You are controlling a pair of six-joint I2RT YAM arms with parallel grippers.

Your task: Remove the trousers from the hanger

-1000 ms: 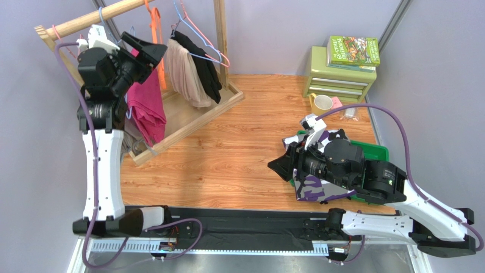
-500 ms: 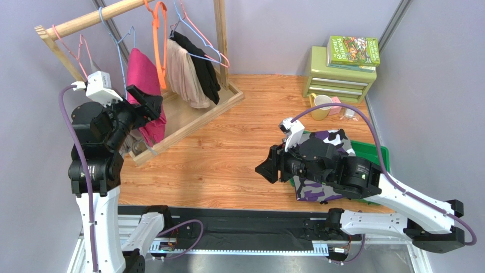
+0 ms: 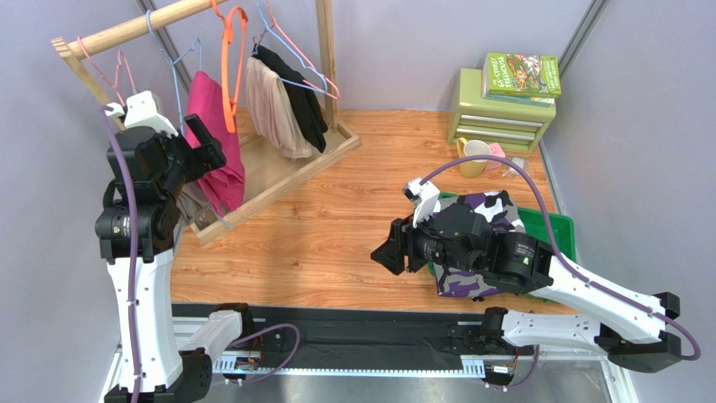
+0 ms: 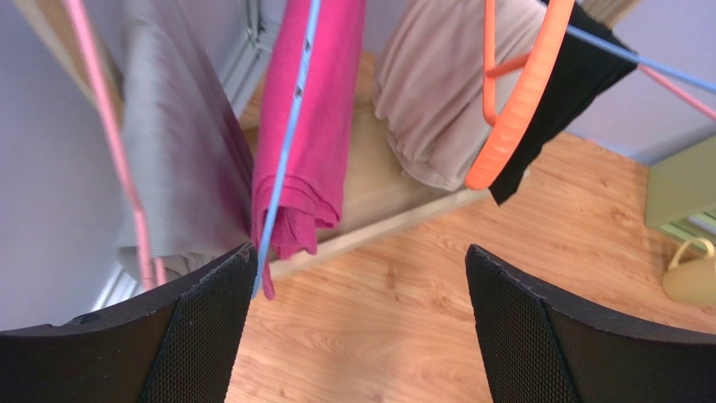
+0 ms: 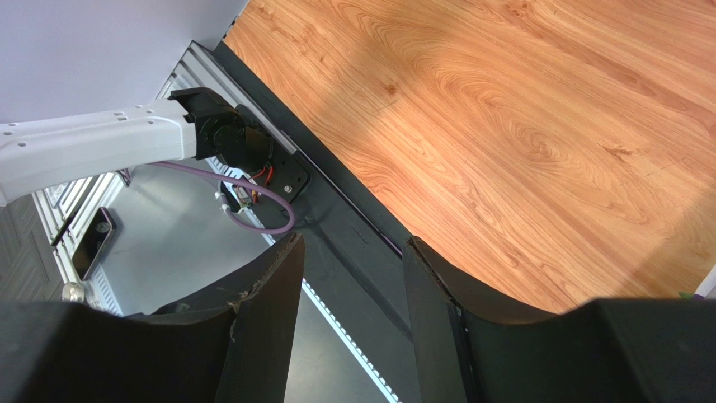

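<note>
The magenta pink trousers [image 3: 225, 176] hang folded over a blue hanger [image 3: 179, 75] on the wooden rack. In the left wrist view the trousers [image 4: 315, 126] and the hanger wire [image 4: 290, 143] run down to my left finger. My left gripper [image 3: 206, 138] [image 4: 360, 252] is wide open and empty, right beside them. The camouflage trousers [image 3: 487, 206] lie on the green tray [image 3: 555, 227], partly under my right arm. My right gripper [image 3: 388, 252] [image 5: 351, 248] is open and empty, left of the tray, looking down over the table's near edge.
On the rack also hang a grey garment [image 4: 176, 151] on a pink hanger [image 4: 109, 143], a beige garment [image 3: 269, 105], a black garment [image 3: 307, 101] and an empty orange hanger [image 4: 521, 101]. A green drawer box [image 3: 500, 109] with books and a mug [image 3: 475, 153] stand at the back right.
My left gripper came down from the rack rail to beside the magenta trousers. My right gripper moved left, away from the camouflage trousers on the tray.
</note>
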